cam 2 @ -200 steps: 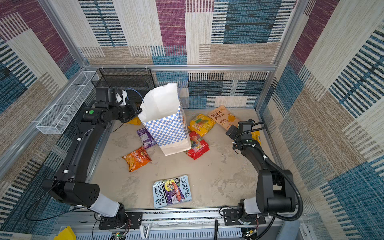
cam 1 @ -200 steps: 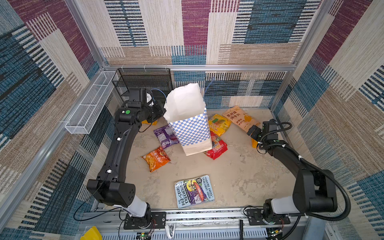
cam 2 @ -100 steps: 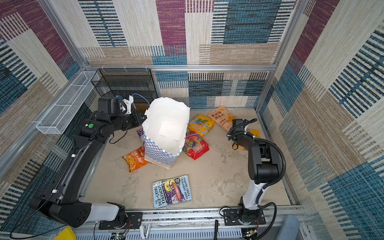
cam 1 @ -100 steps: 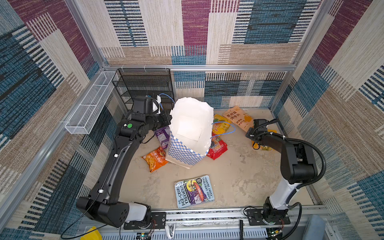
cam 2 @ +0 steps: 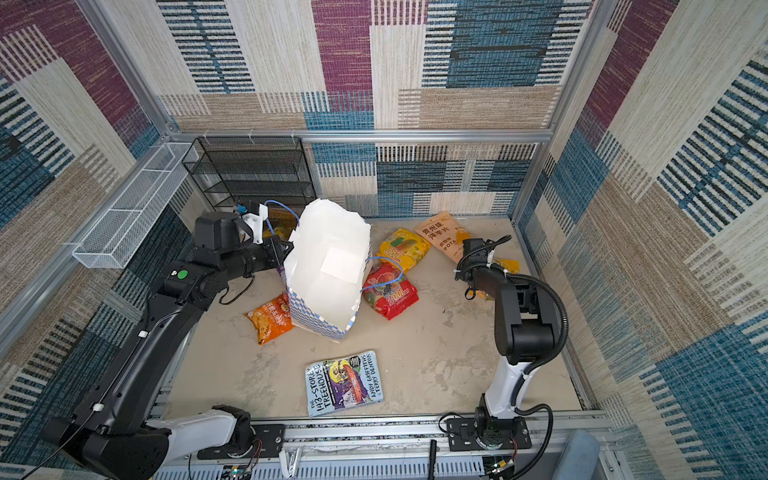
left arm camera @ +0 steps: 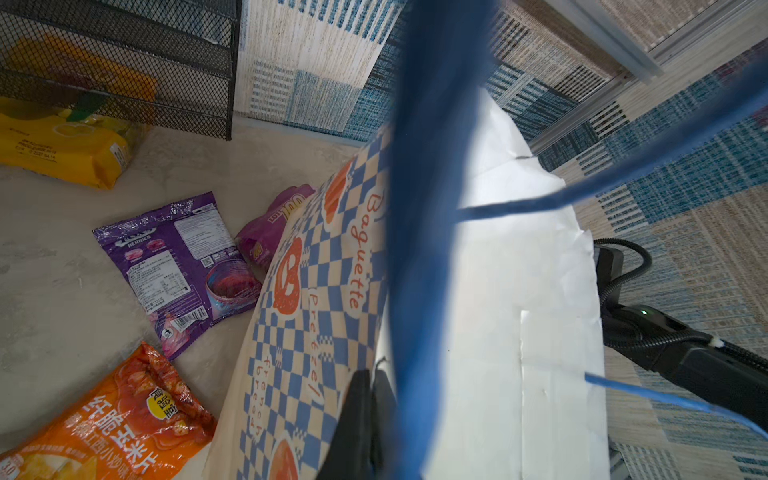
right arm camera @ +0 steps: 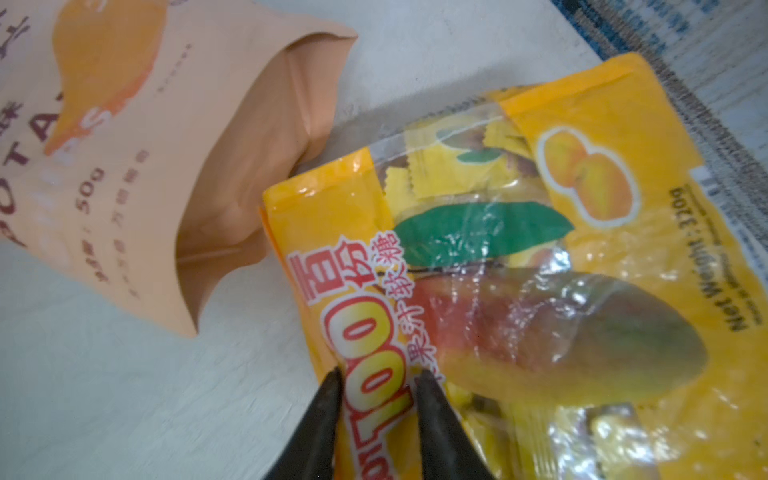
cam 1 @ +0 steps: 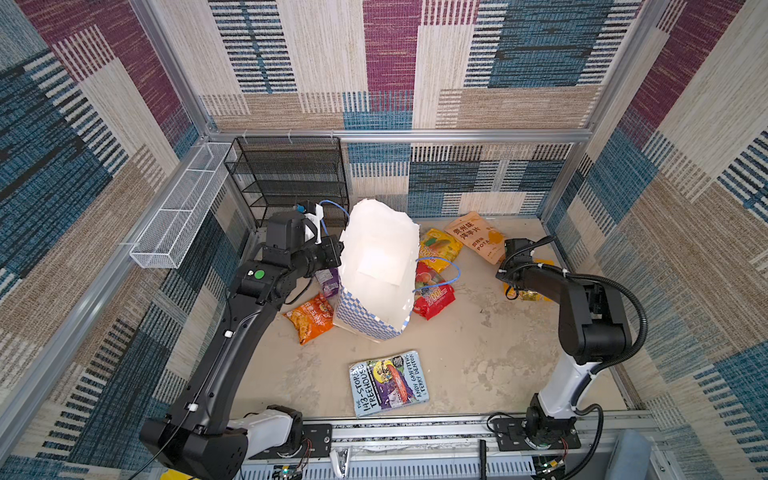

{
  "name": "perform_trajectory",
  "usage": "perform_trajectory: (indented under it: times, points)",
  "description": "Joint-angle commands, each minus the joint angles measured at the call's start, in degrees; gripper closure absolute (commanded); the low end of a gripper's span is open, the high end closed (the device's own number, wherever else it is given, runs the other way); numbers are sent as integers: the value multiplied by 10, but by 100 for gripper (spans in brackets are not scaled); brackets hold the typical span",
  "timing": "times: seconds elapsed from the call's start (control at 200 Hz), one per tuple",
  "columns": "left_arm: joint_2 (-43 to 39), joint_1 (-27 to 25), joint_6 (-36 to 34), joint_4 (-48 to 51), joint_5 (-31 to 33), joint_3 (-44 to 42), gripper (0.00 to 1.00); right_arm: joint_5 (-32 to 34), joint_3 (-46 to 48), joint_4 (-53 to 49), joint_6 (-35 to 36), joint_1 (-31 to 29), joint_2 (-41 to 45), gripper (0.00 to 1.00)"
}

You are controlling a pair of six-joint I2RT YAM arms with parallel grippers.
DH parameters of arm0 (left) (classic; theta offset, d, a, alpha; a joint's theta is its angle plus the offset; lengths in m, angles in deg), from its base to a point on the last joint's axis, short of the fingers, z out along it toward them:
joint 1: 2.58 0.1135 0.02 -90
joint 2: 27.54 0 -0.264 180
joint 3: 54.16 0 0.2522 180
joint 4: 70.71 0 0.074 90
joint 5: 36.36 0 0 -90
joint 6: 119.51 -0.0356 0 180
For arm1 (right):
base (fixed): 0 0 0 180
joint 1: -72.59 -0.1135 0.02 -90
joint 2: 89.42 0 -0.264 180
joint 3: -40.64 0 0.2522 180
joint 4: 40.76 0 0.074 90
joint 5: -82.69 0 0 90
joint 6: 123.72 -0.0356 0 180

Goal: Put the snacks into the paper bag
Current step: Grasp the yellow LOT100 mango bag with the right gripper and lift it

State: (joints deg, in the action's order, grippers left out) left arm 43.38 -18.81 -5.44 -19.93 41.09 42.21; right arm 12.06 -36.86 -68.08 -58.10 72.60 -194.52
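Note:
The white paper bag (cam 1: 378, 266) with its blue checkered band (left arm camera: 316, 291) leans over, mouth up. My left gripper (left arm camera: 371, 374) is shut on the bag's rim, at the bag's left side (cam 1: 338, 253). My right gripper (right arm camera: 378, 372) is down at the right wall, closing on a corner of a yellow mango snack packet (right arm camera: 582, 249), which also shows in a top view (cam 1: 528, 295). A pale orange packet (cam 1: 476, 237) lies beside it. Yellow (cam 1: 440, 245) and red (cam 1: 434, 297) packets lie right of the bag, orange (cam 1: 311, 316) and purple (left arm camera: 183, 262) ones left of it.
A blue "Treehouse" book (cam 1: 388, 382) lies near the front edge. A black mesh rack (cam 1: 291, 178) stands at the back left with a yellow packet (left arm camera: 62, 153) beside it. A white wire basket (cam 1: 183, 208) hangs on the left wall.
The left gripper has pulled the bag's rim forward and tipped the bag so that its mouth shows. The right gripper has come down on the yellow mango packet and its jaws are closing.

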Motion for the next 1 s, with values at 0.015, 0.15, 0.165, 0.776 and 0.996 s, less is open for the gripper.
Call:
perform_trajectory:
  times: [0.015,0.15,0.165,0.776,0.996]
  points:
    - [-9,1,-10,-48,-25,-8,100,-16,-2,-23,4,-1,-3,89]
    - [-14,1,-9,-55,-19,-15,100,-39,7,-16,4,0,23,100]
    - [-14,1,-10,-55,-18,-15,100,-41,8,-15,5,-1,27,100]
    - [-7,5,-19,-62,-46,-15,100,-161,38,9,7,0,268,100]
    - [-8,12,-21,-62,-56,-14,100,-203,27,11,5,0,308,100]
